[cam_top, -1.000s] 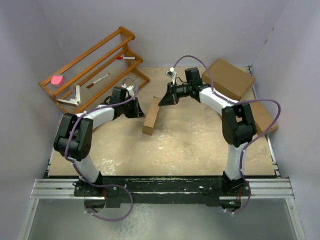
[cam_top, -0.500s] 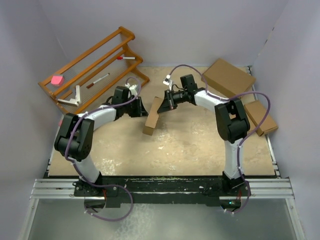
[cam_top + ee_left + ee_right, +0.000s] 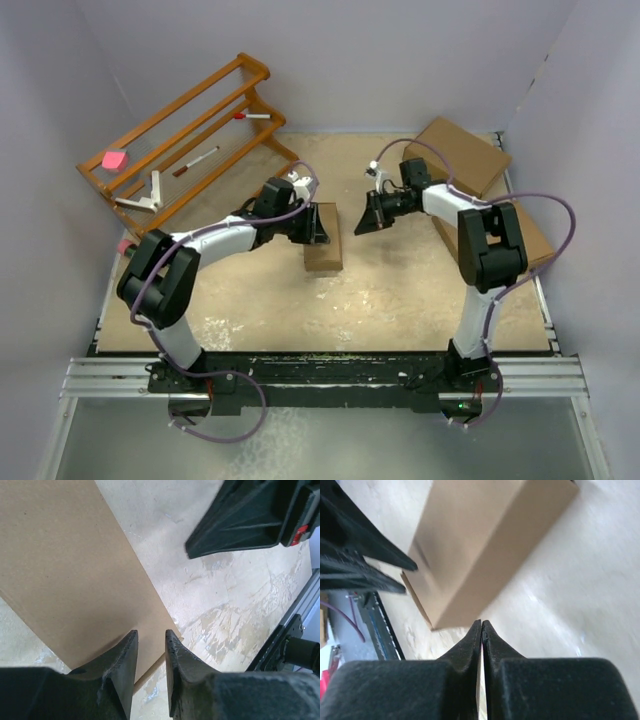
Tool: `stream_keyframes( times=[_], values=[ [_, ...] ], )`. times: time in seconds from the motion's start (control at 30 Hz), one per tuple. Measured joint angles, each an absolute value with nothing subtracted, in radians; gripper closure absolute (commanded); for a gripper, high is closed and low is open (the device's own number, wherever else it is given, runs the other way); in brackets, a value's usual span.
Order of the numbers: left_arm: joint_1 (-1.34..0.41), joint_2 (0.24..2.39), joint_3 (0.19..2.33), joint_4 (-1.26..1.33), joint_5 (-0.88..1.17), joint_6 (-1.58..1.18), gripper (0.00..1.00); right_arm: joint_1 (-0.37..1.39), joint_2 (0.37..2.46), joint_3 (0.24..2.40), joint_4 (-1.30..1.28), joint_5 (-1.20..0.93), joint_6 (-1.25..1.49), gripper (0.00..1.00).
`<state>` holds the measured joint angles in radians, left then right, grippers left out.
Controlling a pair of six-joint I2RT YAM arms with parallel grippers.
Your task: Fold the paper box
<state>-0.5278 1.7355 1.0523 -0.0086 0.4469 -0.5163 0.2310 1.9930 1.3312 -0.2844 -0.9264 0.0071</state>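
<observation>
Worn tabletop point(image 3: 400, 290), closed paper box point(image 3: 322, 237)

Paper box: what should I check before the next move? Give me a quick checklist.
1. paper box lying flat on the table, folded up: ok.
2. Flaps fully tucked: cannot tell.
3. left gripper over the box's near corner, jaws a narrow gap apart: ok.
4. Left gripper actually holding the box: cannot tell.
5. right gripper shut and apart from the box: ok.
6. larger box well away from the paper box: ok.
</observation>
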Motion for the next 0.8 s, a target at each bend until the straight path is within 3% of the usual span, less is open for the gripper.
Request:
stream_keyframes(
  times=[0.13,0.3,0.5,0.8],
  values=[
    [-0.527,1.710,1.052,-0.021,0.438,-0.522,0.53,0.175,1.908,1.269,-0.339,-0.903,-0.084,0.65],
    [-0.517,1.580,1.034,-0.034,0.368,-0.515,0.26,0.164,1.846,1.251,-0.288,-0.923,-0.104,0.40],
    [-0.451,1.418,0.852,0.078,0.327,-0.567,0.23,0.219,1.913,1.262,-0.224,-0.944,-0.050,0.36],
    [-0.374,1.601,0.767,0.188,0.402,-0.648,0.24,0.330,2.072,1.319,-0.230,-0.933,0.037,0.23]
  ],
)
